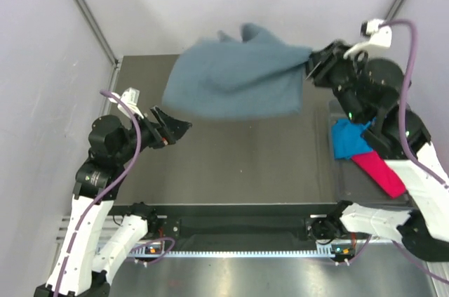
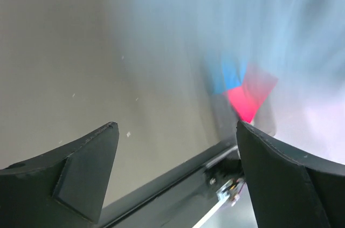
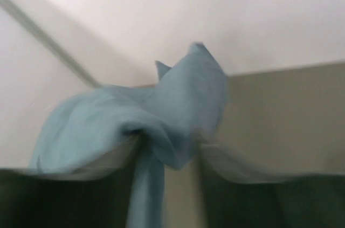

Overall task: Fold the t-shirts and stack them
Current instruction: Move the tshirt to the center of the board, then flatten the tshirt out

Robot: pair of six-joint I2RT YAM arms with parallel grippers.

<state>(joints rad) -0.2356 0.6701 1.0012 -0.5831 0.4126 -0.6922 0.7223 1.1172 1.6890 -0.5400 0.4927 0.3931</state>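
The slate-blue t-shirt (image 1: pixel 235 83) hangs spread in the air over the back of the table, blurred with motion. My right gripper (image 1: pixel 311 67) is partly open at its right edge. In the right wrist view a bunch of the slate-blue t-shirt (image 3: pixel 183 98) sits between the fingers of the right gripper (image 3: pixel 167 152) and drapes over the left one. My left gripper (image 1: pixel 172 128) stands open and empty at the table's left, below the shirt's left corner. The turquoise t-shirt (image 1: pixel 347 139) and the magenta t-shirt (image 1: pixel 379 168) lie crumpled at the right, partly under the right arm.
A clear plastic tub (image 1: pixel 335 170) at the right edge of the dark table (image 1: pixel 231 163) holds the two bright shirts. The left wrist view shows the open left gripper (image 2: pixel 178 131), the table's front edge, and the turquoise (image 2: pixel 226 77) and magenta (image 2: pixel 248 98) shirts as blurs.
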